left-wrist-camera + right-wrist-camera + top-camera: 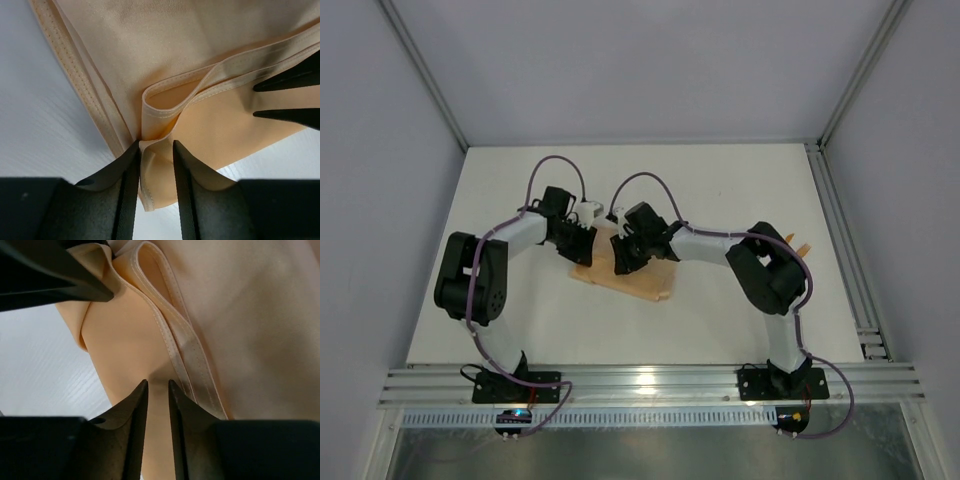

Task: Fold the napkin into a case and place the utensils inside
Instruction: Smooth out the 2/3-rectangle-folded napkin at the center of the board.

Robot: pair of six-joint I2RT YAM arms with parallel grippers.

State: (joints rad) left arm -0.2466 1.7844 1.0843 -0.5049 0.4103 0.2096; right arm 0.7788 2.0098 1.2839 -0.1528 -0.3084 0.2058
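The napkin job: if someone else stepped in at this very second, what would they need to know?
The left gripper is slightly open around a folded hem of the napkin.
The right gripper has its fingers close together on the same cloth; whether it grips cannot be told.
The utensils seem to be the orange bits behind the right arm, mostly hidden and outside the cloth.
Done: the napkin is partly folded.
Left: finish the folding, then slip the utensils inside.
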